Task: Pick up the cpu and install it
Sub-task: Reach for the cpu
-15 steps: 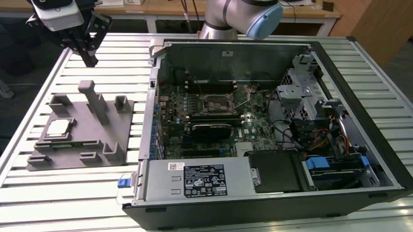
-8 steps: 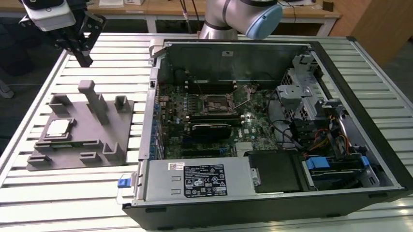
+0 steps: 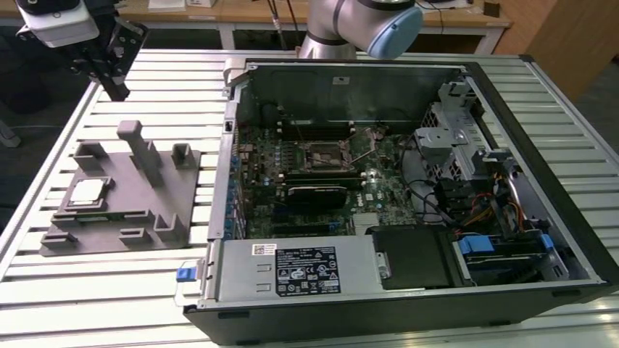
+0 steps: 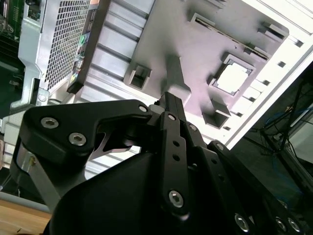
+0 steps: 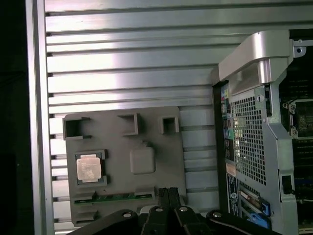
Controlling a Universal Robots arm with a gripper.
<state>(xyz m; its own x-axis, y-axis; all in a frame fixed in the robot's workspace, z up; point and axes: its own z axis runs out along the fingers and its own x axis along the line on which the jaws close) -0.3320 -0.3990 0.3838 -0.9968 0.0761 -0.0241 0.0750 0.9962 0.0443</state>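
The cpu (image 3: 87, 193) is a small silvery square chip lying flat in a pocket of the grey plastic tray (image 3: 135, 210), on the exterior view's left. It also appears in both wrist views, cpu (image 4: 234, 77) and cpu (image 5: 89, 168). My gripper (image 3: 118, 93) hangs high above the table beyond the tray's far edge, well clear of the chip. Its black fingers (image 5: 167, 196) lie pressed together with nothing between them, as the gripper (image 4: 171, 105) also appears. The dark socket frame (image 3: 324, 154) sits on the motherboard inside the open computer case.
The open computer case (image 3: 406, 181) fills the middle and the exterior view's right of the slatted metal table (image 3: 164, 87). Upright posts (image 3: 145, 152) rise from the tray. A green memory strip (image 5: 117, 197) lies in a tray slot. Bare slats lie beyond the tray.
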